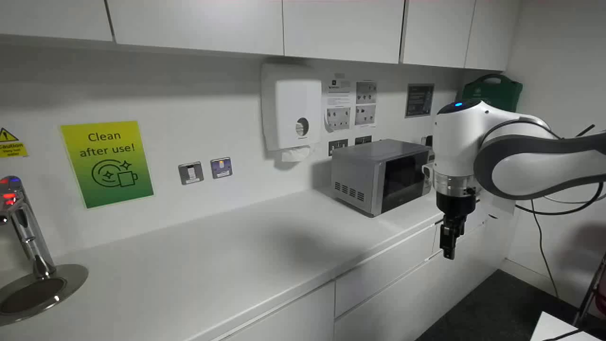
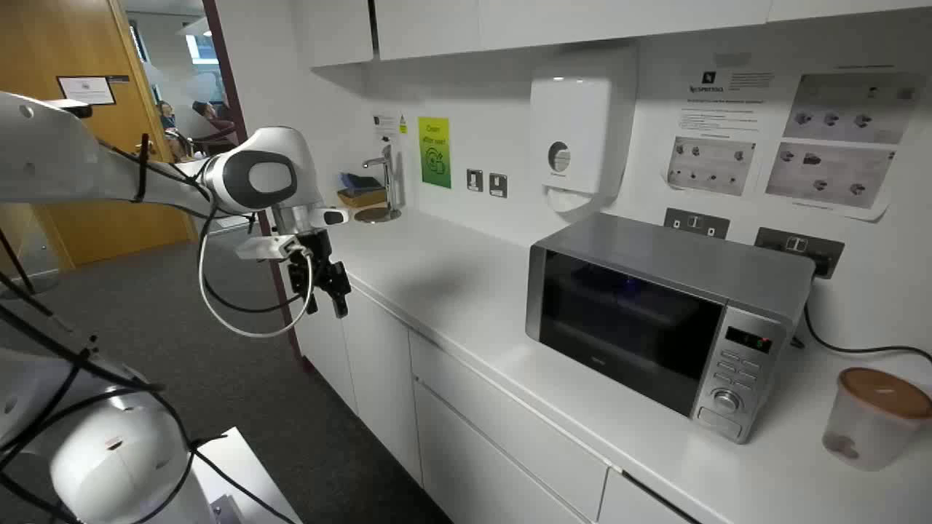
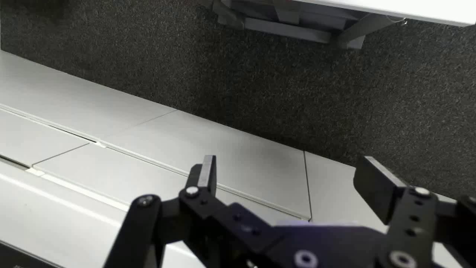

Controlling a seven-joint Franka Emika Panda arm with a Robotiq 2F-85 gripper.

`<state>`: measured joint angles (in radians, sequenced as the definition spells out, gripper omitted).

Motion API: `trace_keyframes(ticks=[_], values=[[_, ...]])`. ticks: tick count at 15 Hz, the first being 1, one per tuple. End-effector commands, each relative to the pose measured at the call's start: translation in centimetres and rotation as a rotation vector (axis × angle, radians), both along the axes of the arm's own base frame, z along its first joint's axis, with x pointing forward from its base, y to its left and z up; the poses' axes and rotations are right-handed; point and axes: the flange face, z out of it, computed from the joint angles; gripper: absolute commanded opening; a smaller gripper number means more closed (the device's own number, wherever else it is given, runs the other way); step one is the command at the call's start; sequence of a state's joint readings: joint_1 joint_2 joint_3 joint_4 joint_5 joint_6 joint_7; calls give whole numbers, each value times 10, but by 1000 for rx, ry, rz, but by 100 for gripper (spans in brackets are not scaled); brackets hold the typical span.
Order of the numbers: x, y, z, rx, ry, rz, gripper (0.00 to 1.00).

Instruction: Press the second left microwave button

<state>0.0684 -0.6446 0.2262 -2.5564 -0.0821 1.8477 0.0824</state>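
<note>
One microwave (image 2: 662, 324), gripper (image 2: 327, 308) seemingly well apart.

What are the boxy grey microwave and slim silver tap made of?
The boxy grey microwave looks like satin metal, from its soft sheen; its dark rectangular window, probably glass, shows reflections. The slim silver tap seems polished chrome, given bright highlights.
</note>
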Motion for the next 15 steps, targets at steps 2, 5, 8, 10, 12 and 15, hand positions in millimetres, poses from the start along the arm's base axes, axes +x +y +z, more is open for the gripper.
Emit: trace_keyframes(ticks=[2, 5, 8, 10, 12, 15], values=[[0, 0, 0, 0, 1, 0, 100], [0, 0, 0, 0, 1, 0, 100], [0, 0, 0, 0, 1, 0, 100], [6, 1, 6, 21, -34, -5, 100], [20, -12, 20, 118, -74, -101, 100], [43, -63, 40, 205, -119, -208, 100]])
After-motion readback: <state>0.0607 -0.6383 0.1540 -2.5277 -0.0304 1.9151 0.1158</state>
